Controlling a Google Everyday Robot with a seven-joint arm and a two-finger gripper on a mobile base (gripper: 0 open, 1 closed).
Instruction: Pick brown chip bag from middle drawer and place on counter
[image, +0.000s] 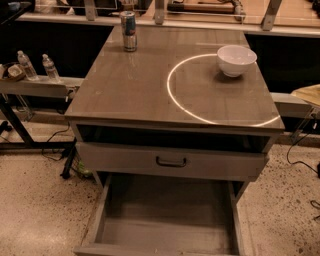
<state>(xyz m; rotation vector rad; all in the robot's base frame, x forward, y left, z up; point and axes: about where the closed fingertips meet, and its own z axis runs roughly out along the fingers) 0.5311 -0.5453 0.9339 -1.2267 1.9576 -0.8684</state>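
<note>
The single camera looks down from above and in front of the cabinet (120, 159), fairly near, facing the counter (135, 85). The open drawer (170, 222) meets the bottom edge, and the gripper lies outside the frame.

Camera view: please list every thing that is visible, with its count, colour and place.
counter: one, grey-brown, centre, bearing a bright ring of light
can: one, silver-blue, counter's back left
bowl: one, white, counter's back right, on the ring
drawer front: one, grey, dark handle, shut, under the counter
middle drawer: one, grey, pulled open below; no bag shows inside
water bottles: two, clear, shelf at left
yellowish object: one, right edge, unidentifiable
gripper: none in view
</note>
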